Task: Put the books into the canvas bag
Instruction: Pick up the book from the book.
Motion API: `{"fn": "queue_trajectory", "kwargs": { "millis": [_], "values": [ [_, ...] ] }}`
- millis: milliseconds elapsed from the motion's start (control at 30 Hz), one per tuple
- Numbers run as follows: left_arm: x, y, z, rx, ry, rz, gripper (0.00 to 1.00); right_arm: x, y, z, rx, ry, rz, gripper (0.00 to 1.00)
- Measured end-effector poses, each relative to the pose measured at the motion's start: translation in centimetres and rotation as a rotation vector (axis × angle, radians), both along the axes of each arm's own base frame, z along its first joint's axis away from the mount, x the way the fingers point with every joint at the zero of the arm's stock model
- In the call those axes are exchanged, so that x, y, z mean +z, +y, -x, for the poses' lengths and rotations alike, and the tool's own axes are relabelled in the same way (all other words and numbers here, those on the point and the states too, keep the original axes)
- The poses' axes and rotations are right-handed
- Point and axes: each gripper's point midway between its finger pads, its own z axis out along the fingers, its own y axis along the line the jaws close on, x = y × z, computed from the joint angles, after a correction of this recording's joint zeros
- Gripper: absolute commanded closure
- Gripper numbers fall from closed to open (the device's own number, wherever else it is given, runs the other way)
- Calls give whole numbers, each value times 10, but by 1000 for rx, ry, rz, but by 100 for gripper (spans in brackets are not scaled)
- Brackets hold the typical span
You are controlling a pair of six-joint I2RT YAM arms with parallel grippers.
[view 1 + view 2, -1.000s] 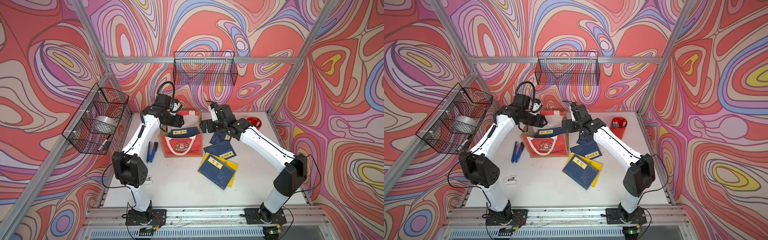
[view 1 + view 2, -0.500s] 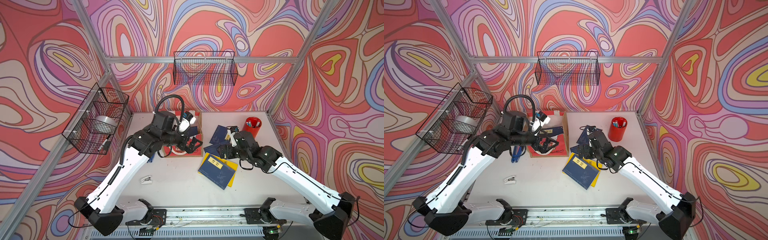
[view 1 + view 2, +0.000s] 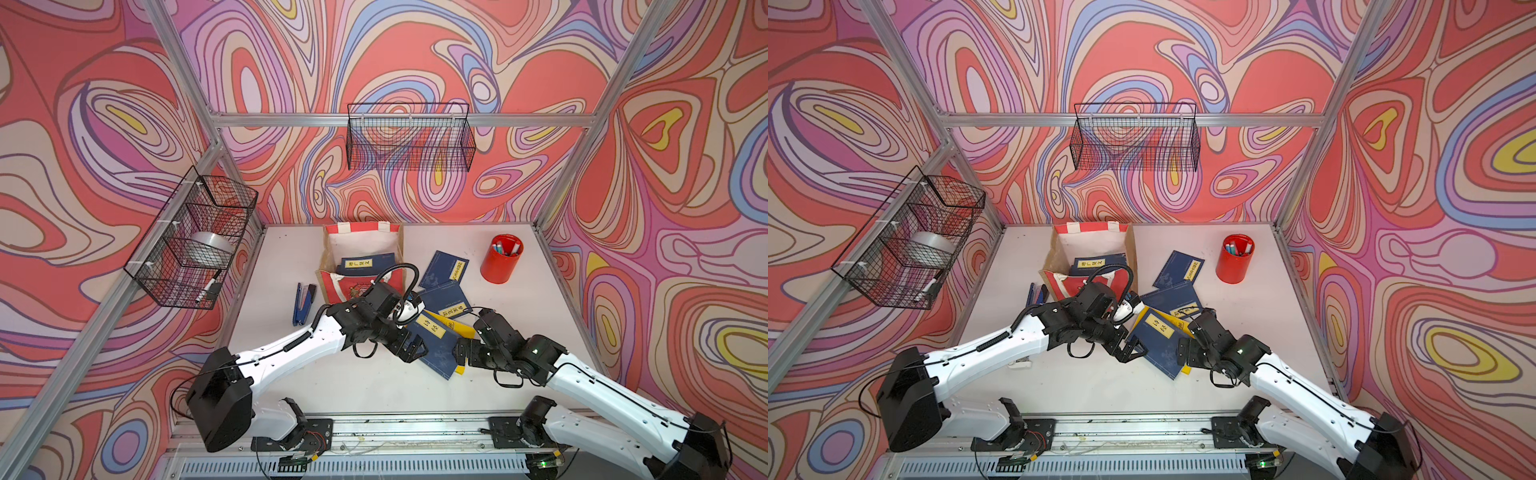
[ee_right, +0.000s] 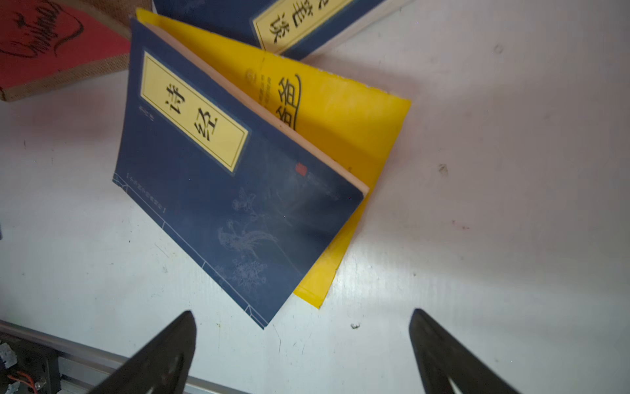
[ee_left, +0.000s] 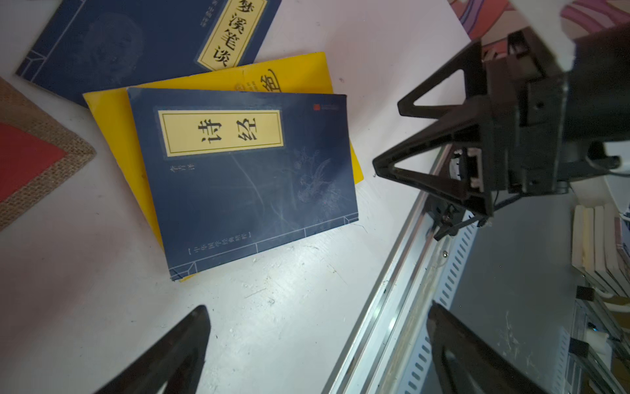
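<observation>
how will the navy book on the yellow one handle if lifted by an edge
The navy book looks thin and softcover, so it likely sags. Resting loose on the smooth yellow book, it probably slides when pushed.

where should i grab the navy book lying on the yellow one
Probably its open page edge, coming from the side of the right gripper: the navy book lies flat, and that edge rests raised on the yellow book, leaving a lip for the fingers.
</observation>
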Motion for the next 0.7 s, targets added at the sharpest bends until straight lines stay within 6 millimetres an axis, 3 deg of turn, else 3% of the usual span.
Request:
{"fn": "queue_trajectory", "kwargs": {
  "millis": [167,367,700],
  "values": [
    [-37,-4,-19,64,-4,-51,0,-21,10,1,7,42,-34,2],
    [-67,-10,-36,102,-8,-92,0,-19,27,-11,24,4,-98,2],
    [-66,-1,-74,194,-13,-22,0,-29,44,-24,40,-7,-128,2]
  ]
}}
